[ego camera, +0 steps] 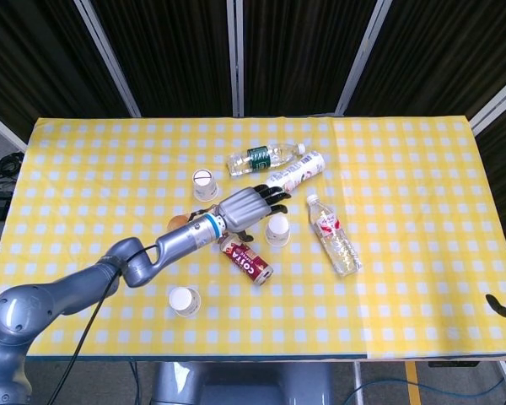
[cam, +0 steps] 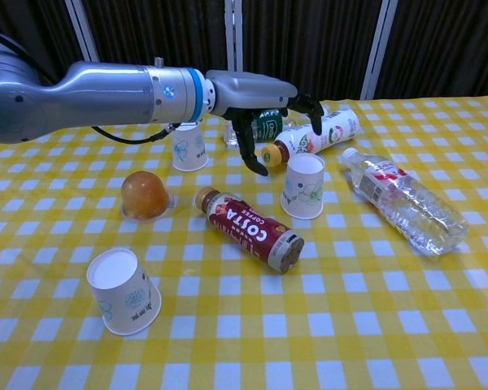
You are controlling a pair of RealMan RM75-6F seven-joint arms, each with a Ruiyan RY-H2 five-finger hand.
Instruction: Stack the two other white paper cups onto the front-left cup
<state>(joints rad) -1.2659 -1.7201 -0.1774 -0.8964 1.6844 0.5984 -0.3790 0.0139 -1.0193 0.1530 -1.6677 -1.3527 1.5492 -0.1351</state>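
Observation:
Three white paper cups stand upside down on the yellow checked table. The front-left cup (ego camera: 185,301) (cam: 126,291) stands alone near the front edge. The middle cup (ego camera: 277,229) (cam: 302,185) is at the centre, and the back cup (ego camera: 205,184) (cam: 189,149) is behind my left forearm. My left hand (ego camera: 253,203) (cam: 262,104) hovers just behind and left of the middle cup, fingers spread and hanging down, holding nothing. Its thumb tip comes down beside the cup's upper left edge. Only a dark tip of my right hand (ego camera: 504,308) shows at the right edge of the head view.
A Costa coffee bottle (ego camera: 246,260) (cam: 248,228) lies in front of the middle cup. An orange ball (cam: 146,195) sits to the left. A clear water bottle (ego camera: 336,237) (cam: 407,203) lies to the right. A green-label bottle (ego camera: 264,157) and a white bottle (ego camera: 296,171) lie behind.

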